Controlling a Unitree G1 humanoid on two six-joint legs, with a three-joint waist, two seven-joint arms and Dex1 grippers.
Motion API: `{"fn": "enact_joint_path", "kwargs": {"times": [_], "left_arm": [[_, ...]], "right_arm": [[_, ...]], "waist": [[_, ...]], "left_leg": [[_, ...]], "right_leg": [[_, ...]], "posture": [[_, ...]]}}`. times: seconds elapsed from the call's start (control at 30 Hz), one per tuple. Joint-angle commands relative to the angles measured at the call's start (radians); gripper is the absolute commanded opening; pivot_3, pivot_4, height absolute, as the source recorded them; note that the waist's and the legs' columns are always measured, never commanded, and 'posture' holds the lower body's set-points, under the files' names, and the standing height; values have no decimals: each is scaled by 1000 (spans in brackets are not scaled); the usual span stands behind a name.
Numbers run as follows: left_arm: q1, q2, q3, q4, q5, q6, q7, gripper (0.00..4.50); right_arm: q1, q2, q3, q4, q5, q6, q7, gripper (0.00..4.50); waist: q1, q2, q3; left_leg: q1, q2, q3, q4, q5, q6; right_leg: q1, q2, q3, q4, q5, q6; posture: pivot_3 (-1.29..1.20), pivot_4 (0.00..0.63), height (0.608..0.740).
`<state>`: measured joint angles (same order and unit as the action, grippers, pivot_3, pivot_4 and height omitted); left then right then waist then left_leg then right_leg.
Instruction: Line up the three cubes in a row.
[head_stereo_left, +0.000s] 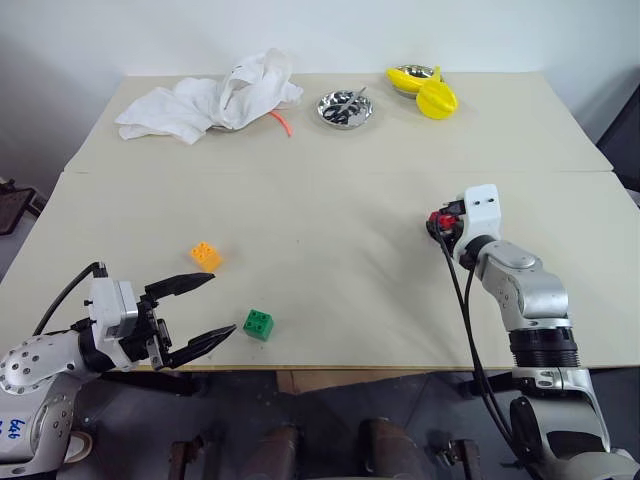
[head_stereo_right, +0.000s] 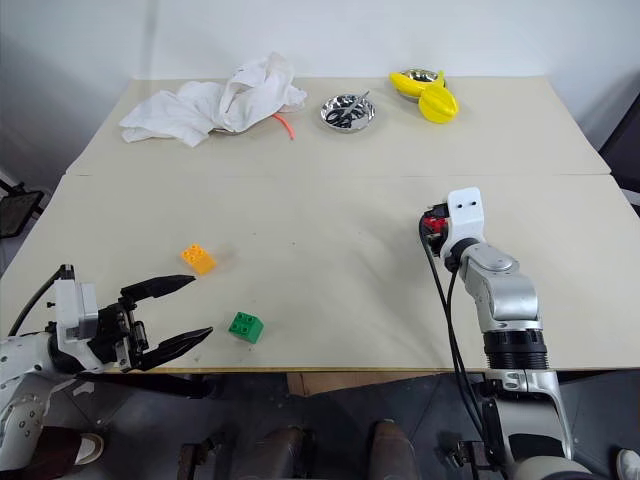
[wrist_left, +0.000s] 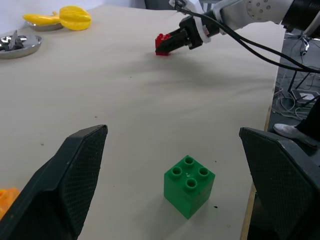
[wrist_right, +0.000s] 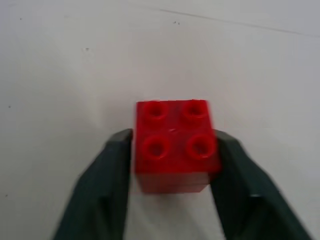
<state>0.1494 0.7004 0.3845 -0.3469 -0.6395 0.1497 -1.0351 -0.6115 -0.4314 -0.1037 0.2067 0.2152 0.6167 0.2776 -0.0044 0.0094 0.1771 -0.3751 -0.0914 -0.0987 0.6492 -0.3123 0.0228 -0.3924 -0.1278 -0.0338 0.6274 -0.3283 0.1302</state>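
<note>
At the table's right side, my right gripper (head_stereo_left: 436, 222) is shut on the red cube (wrist_right: 175, 142), one finger pressing each side, and the cube rests on the tabletop. The green cube (head_stereo_left: 258, 324) sits near the front edge at the left. The orange cube (head_stereo_left: 205, 256) lies a little farther back and to its left. My left gripper (head_stereo_left: 221, 304) is open and level just left of the green cube, not touching it. In the left wrist view the green cube (wrist_left: 189, 185) lies between and beyond the spread fingers, with the red cube (wrist_left: 161, 44) far behind it.
A crumpled white cloth (head_stereo_left: 210, 100) lies at the back left. A small metal bowl (head_stereo_left: 346, 108) stands at the back centre, with yellow objects (head_stereo_left: 425, 90) to its right. A seam (head_stereo_left: 300, 171) crosses the tabletop. The green cube is close to the front edge (head_stereo_left: 330, 367).
</note>
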Motion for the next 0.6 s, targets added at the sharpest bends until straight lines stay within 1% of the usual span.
{"fn": "enact_joint_path", "kwargs": {"times": [0.03, 0.13, 0.2, 0.27, 0.3, 0.33, 0.4, 0.47, 0.53, 0.6], "left_arm": [[10, -3, 14, -34, -1, -13, 8, 4500], [14, -5, 13, -36, 1, -15, 10, 4500], [18, -3, 16, -29, 1, -20, 4, 4500], [22, 2, 19, -14, 3, -27, -8, 4500], [23, 5, 19, -6, 6, -31, -15, 4500], [23, 7, 18, 0, 8, -34, -20, 4500], [21, 10, 16, 9, 10, -37, -27, 4500], [16, 13, 12, 12, 10, -34, -32, 4500], [15, 14, 9, 9, 9, -28, -35, 4500], [21, 16, 7, 3, 7, -23, -40, 4500]], "right_arm": [[-26, -36, -7, 12, -10, -67, 59, 1506], [-30, -89, -8, 22, 55, -118, 267, 1506], [-13, -170, 11, 13, 129, -162, 544, 1506], [1, -245, 28, 39, 178, -299, 843, 1506], [-3, -270, 33, 75, 187, -374, 958, 1506], [-10, -286, 37, 109, 192, -426, 1041, 1506], [-28, -307, 57, 164, 187, -485, 1155, 1506], [-46, -367, 169, 255, 135, -655, 1291, 1506], [-82, -383, 237, 355, 122, -764, 1337, 1506], [-123, -372, 283, 439, 143, -809, 1337, 1506]], "waist": [[0, 0, 0], [1, 0, 0], [1, 0, 0], [2, 0, 0], [1, 0, 0], [1, -1, 0], [1, -1, 1], [-1, -1, 1], [-2, -1, 1], [-5, -1, 1]], "left_leg": [[0, 0, 0, 0, 0, 0], [0, 0, 0, 0, 0, 0], [0, 0, 0, 0, 0, 0], [0, 0, 1, 0, 0, 0], [0, 0, 1, 0, 0, 0], [0, 0, 1, 0, 0, 0], [0, 1, 1, 1, 0, 0], [0, 1, 1, 1, 0, 0], [0, 1, 2, 1, 0, 0], [0, 1, 2, 1, 0, 0]], "right_leg": [[0, 0, 0, 0, 0, 0], [0, 0, 0, 0, 0, 0], [0, 0, 0, 0, 0, 0], [1, 0, 0, -2, 0, 0], [1, 0, -1, -2, 0, 0], [1, 0, -1, -2, 0, 0], [2, 0, -1, -3, 0, 0], [2, 0, -1, -3, 0, 0], [2, 0, -1, -3, 0, 0], [1, 0, -1, -2, 0, 0]], "posture": [[0, 150, 740], [0, 150, 740], [0, 150, 740], [0, 150, 740], [0, 150, 740], [0, 150, 740], [0, 150, 740], [0, 150, 740], [0, 150, 740], [0, 150, 740]]}}
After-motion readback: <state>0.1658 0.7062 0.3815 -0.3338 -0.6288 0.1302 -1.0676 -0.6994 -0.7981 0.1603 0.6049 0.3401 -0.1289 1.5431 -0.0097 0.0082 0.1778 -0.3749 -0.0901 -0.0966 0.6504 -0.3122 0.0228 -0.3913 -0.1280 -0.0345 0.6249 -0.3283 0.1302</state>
